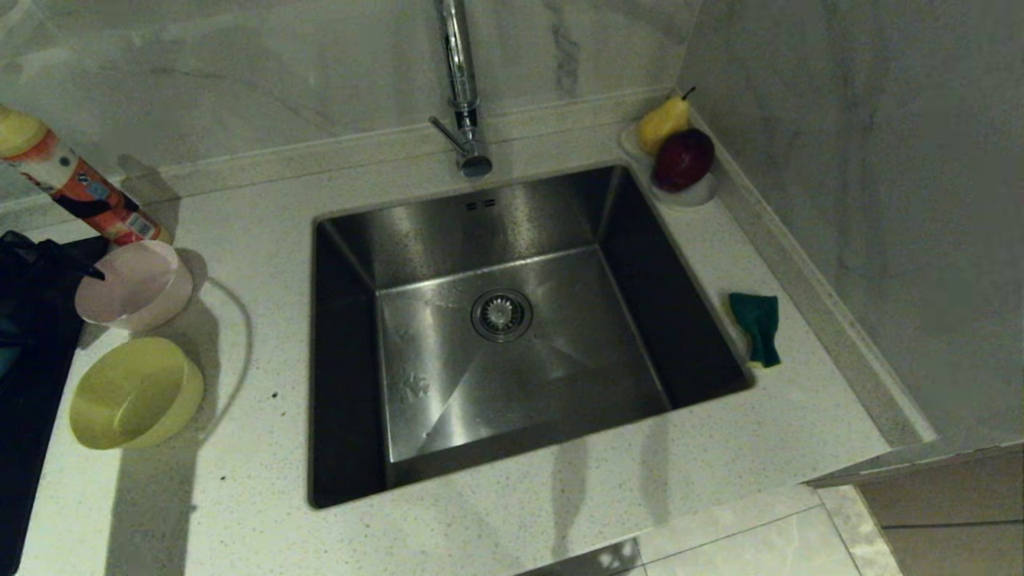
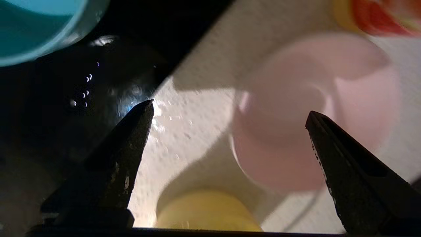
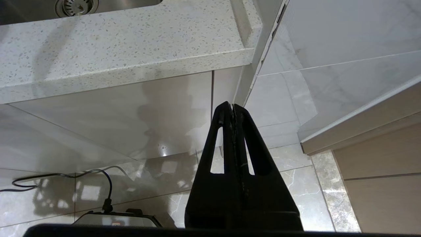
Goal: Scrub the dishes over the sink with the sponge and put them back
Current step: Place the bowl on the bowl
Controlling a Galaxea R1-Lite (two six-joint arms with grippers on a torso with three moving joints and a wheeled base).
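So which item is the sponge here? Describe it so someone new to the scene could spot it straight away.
Start at the large square stainless steel sink set in the speckled white countertop. On the counter strip along the sink's right rim, nearer the front than the small white dish holding a pear and a red fruit, lies the small dark green sponge. It is the only flat, soft, green thing on that side.

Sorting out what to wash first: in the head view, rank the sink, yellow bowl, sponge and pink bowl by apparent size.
1. sink
2. yellow bowl and pink bowl: look alike, unranked
3. sponge
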